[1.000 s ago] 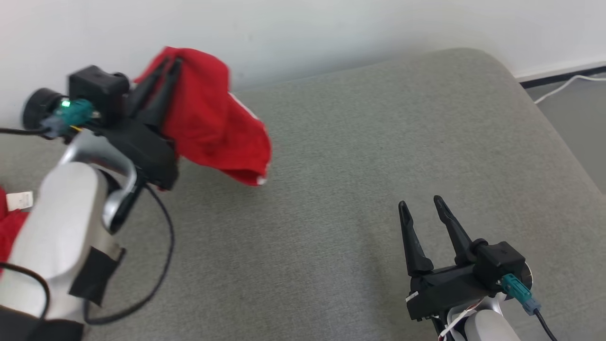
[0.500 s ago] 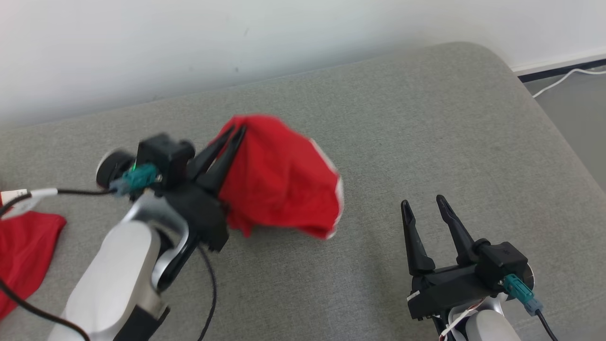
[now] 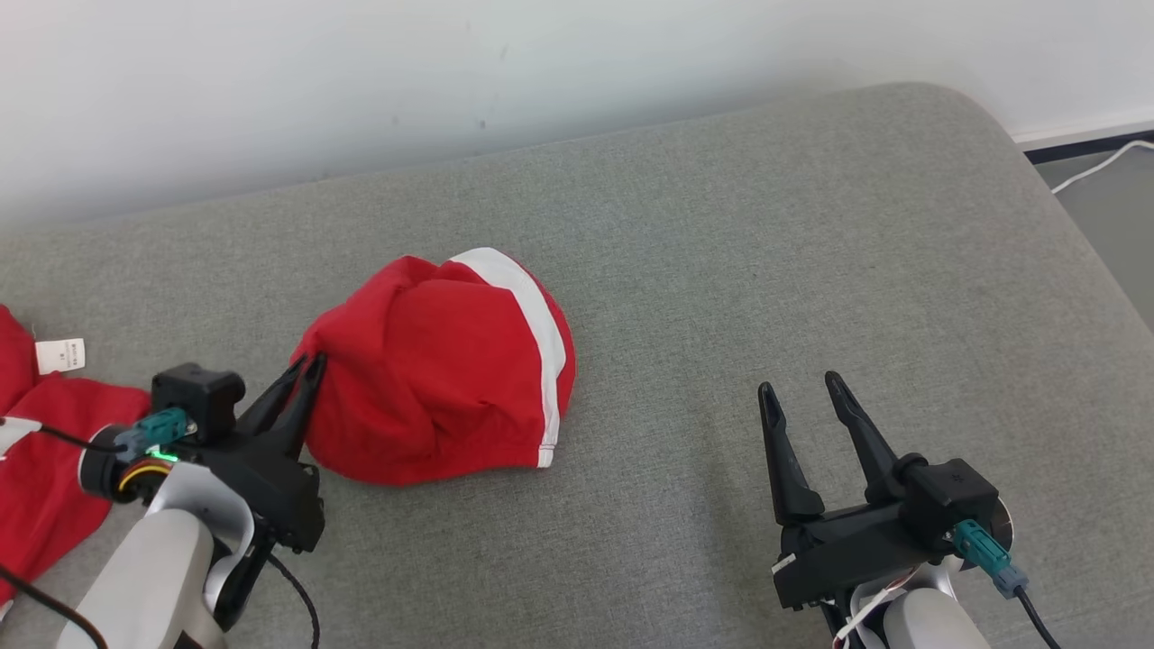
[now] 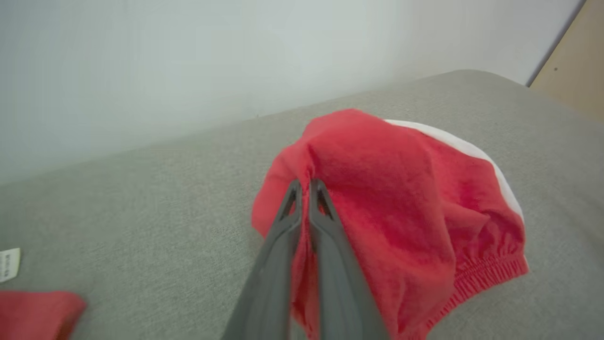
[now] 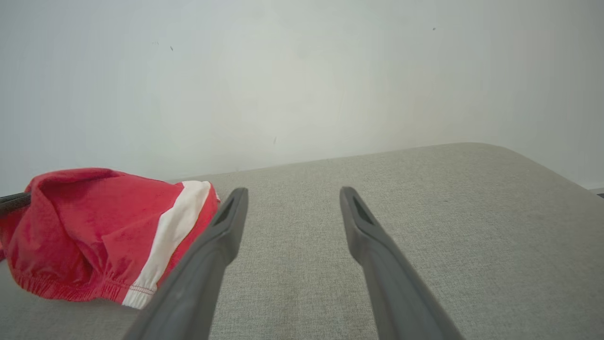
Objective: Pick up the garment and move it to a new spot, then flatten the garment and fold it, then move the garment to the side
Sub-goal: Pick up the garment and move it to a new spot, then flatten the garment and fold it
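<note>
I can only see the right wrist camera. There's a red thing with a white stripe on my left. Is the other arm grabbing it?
Observer: Yes. The left wrist view shows the left end effector shut on a pinched ridge of the red garment.
Operator: Is it the only red thing?
Observer: No. In the head view a second red cloth, a white tag beside it, lies at the far left of the grey cushion.
Operator: Where's my arm?
Observer: The head view shows the right end effector open, off to the garment's right, bare cushion between them.
</note>
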